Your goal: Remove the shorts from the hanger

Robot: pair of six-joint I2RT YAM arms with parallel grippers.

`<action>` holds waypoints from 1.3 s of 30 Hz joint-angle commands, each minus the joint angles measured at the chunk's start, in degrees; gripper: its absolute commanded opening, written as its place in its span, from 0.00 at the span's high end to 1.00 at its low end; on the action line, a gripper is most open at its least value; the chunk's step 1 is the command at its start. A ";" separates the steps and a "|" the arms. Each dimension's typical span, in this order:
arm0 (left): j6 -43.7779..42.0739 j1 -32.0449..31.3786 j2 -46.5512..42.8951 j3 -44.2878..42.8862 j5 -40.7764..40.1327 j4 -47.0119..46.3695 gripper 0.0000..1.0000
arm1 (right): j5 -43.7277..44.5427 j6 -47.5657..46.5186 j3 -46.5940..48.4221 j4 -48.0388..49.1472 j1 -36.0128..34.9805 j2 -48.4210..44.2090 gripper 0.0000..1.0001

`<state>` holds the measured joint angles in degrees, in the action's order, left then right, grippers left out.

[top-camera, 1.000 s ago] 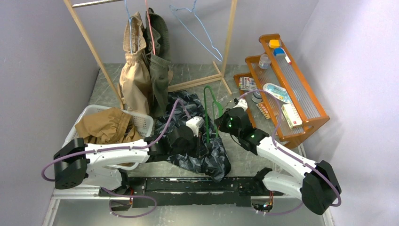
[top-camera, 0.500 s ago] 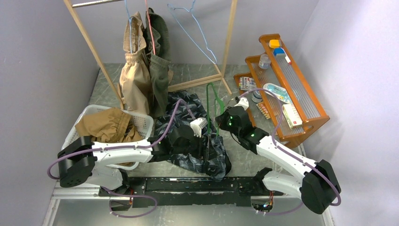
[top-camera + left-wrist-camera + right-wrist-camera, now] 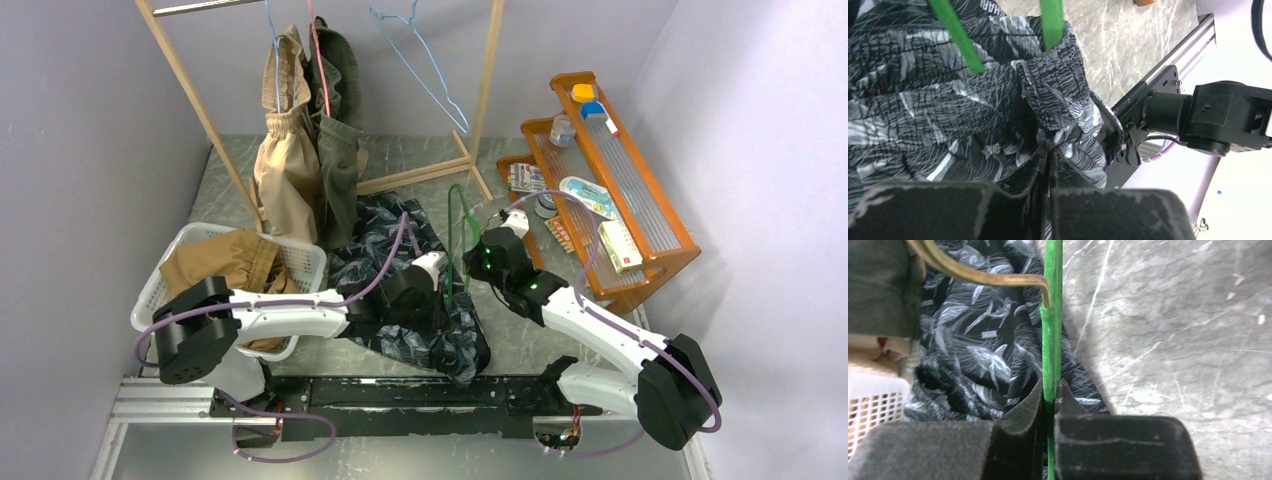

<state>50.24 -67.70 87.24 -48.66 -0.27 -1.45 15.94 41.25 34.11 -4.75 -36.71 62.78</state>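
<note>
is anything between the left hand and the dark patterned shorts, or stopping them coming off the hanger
Nothing between them: the left hand is pinched shut on the patterned shorts. The green hanger, clamped in the right hand, has both arms inside the gathered waistband, so that must slide out first.

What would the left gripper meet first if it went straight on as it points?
More of the dark patterned shorts, whose fabric the left gripper now pinches; the green hanger seems to lie beyond.
</note>
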 commanded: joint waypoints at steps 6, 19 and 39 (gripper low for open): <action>-4.00 -2.40 -5.16 4.49 3.03 2.15 0.93 | 11.27 -4.89 7.23 0.77 0.39 1.90 1.00; 7.52 -1.60 -9.89 9.15 -15.20 16.71 0.90 | -0.56 -8.06 12.48 -3.29 6.12 2.53 1.00; 0.09 11.45 -18.05 6.99 -2.30 -1.81 0.11 | -30.64 -11.10 -0.87 -13.71 6.12 -23.57 1.00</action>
<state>51.40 -56.29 68.40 -39.99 -8.64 5.69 -7.42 29.32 35.00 -19.29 -30.65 41.80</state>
